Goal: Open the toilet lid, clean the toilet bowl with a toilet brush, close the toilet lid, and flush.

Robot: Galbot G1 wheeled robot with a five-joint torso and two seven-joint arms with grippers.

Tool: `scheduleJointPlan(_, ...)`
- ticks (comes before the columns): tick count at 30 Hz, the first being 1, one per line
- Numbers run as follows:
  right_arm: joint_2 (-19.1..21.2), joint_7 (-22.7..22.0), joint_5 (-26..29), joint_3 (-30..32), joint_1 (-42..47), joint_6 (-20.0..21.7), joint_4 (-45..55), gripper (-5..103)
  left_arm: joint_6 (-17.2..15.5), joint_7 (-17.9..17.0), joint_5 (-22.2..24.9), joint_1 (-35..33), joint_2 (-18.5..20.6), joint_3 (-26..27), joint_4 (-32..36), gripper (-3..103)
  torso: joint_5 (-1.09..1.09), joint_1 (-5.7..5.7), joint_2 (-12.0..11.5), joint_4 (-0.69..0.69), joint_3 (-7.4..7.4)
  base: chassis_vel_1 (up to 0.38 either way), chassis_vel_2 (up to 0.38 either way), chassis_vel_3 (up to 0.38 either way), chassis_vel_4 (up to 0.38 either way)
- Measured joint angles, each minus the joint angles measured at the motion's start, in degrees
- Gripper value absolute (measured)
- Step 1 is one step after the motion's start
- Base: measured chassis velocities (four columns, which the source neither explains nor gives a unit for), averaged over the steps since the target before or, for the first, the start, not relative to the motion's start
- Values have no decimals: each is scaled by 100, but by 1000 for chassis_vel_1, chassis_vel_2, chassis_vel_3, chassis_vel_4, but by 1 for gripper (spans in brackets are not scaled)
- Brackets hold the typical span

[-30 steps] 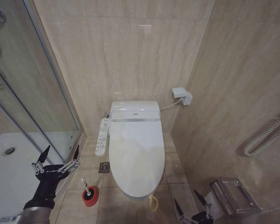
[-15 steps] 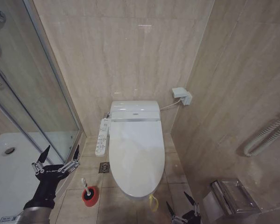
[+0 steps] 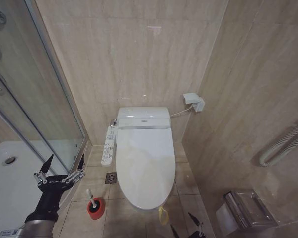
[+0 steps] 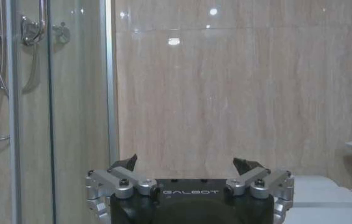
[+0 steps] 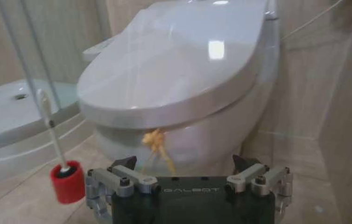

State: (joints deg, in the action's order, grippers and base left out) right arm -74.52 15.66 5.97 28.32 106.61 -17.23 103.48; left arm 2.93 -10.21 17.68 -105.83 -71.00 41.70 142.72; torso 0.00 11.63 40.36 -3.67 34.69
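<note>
Head view: the toilet lid [image 3: 145, 166] lies shut and flat over the bowl, its yellow strap [image 3: 163, 216] dangling off the front edge. The left gripper [image 3: 62, 163] hangs by the glass shower door [image 3: 35, 104] with its fingers [image 3: 47, 162] spread wide and nothing between them. Just beyond those fingers, toward the toilet, the toilet brush [image 3: 91, 196] stands upright in its red holder [image 3: 95, 208] on the floor tiles. The right gripper [image 3: 185, 225] peeks in low, fingers parted and bare, with the strap just off to their left side. The remote panel [image 3: 109, 145] sits along the toilet's left flank.

Left wrist view: the left gripper [image 4: 188, 164] points at the beige wall, fingers open and apart, the shower door off to one side of them.

Right wrist view: the right gripper [image 5: 185, 163] faces the toilet front. Its fingers [image 5: 123, 163] are open and touch nothing. The strap [image 5: 156, 142] hangs just ahead, between the two fingers. The lid [image 5: 176, 65] is down above it. The brush [image 5: 50, 128] and holder [image 5: 67, 182] stand outside the near finger, beside the shower tray [image 5: 14, 112].
</note>
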Motion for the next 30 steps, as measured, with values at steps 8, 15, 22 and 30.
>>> scheduleJointPlan(8, -77, -37, -167, -343, -155, 42, -221, 100, 0, 0, 0, 0, 0, 0, 1, 100, -1, 0, 0, 0, 0, 0, 0, 0, 0)
scheduleJointPlan(15, -227, -170, -220, -442, -447, 5, -555, 100, 0, 0, 0, 0, 0, 0, 0, 100, 0, 0, 0, 1, 0, 0, 0, 0, 0)
scheduleJointPlan(22, -195, -189, -179, -194, -681, -53, -728, 100, 0, 0, 0, 0, 0, 0, 0, 100, 0, 0, 0, 0, 0, 0, 0, 0, 0)
scheduleJointPlan(30, -214, -243, -136, -222, -852, -49, -851, 100, 0, 0, 0, 0, 0, 0, 0, 100, 0, 0, 0, 0, 0, 0, 0, 0, 0)
